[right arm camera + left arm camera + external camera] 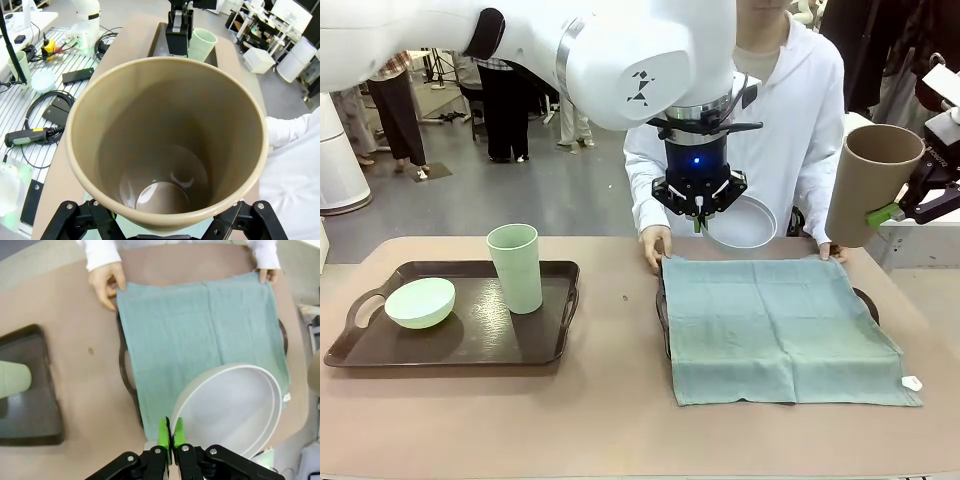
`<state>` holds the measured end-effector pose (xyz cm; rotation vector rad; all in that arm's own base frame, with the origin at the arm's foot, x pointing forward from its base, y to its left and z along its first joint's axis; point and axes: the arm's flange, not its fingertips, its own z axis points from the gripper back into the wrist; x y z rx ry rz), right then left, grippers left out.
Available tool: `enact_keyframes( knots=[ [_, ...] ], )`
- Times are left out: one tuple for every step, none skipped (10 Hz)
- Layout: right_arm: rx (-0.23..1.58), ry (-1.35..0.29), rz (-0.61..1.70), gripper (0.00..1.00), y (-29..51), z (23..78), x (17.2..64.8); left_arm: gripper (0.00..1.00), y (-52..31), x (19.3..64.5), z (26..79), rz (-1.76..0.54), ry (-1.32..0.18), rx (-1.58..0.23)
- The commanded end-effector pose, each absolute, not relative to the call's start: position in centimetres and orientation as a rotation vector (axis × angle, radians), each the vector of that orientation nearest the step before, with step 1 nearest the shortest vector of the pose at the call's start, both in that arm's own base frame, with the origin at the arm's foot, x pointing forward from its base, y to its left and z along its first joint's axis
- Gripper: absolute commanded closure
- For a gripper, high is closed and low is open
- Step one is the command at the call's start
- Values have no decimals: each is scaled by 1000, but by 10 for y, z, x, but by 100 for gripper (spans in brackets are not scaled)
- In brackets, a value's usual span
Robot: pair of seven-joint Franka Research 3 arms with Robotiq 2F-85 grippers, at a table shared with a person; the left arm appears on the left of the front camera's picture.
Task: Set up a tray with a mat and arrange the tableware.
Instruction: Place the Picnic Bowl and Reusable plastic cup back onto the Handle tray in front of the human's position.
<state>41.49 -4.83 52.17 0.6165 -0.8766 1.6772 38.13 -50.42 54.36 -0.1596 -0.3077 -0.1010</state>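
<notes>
- Left gripper [700, 215]: jaws pinched nearly together on the rim of the white bowl [745, 222], which hangs tilted in the air over the far edge of the mat, in front of the person's chest.
- Right gripper [892, 212]: jaws set wide around the brown cup [873, 185], gripping its lower wall. The cup is in the air off the table's right end, mouth up and slightly tilted.
- Mat [780, 330]: blue-green cloth, spread flat over the right tray [663, 310], whose dark rim shows at both sides.
- Person's hands: one [655, 245] on the mat's far left corner, the other [832, 250] on its far right corner.
- Left tray [470, 340]: dark, with handles, well apart from the mat.
- Pale green bowl [420, 302]: on the left tray, near its left handle, tilted.
- Green cup [515, 268]: upright on the left tray, beside the bowl.
- Table [620, 420]: tan top, carrying both trays.
</notes>
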Motion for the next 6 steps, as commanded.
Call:
enact_keyframes(
  knots=[
    [613, -872, 1682, 16, -47, 524, 414, 96, -503, 381, 545, -112, -319, -154],
    [613, -872, 1682, 16, -47, 524, 414, 96, -503, 381, 545, -112, -319, -154],
    [613, -872, 1682, 16, -47, 524, 414, 96, -503, 381, 545, -112, -319, -154],
    [613, -872, 1682, 16, -47, 524, 414, 96, -503, 381, 545, -112, -319, -154],
    [613, -872, 1682, 16, -47, 524, 414, 96, -503, 381, 545, -112, -319, -154],
    [613, -872, 1682, 16, -47, 524, 414, 96, -503, 381, 545, -112, -319, -154]
  ],
)
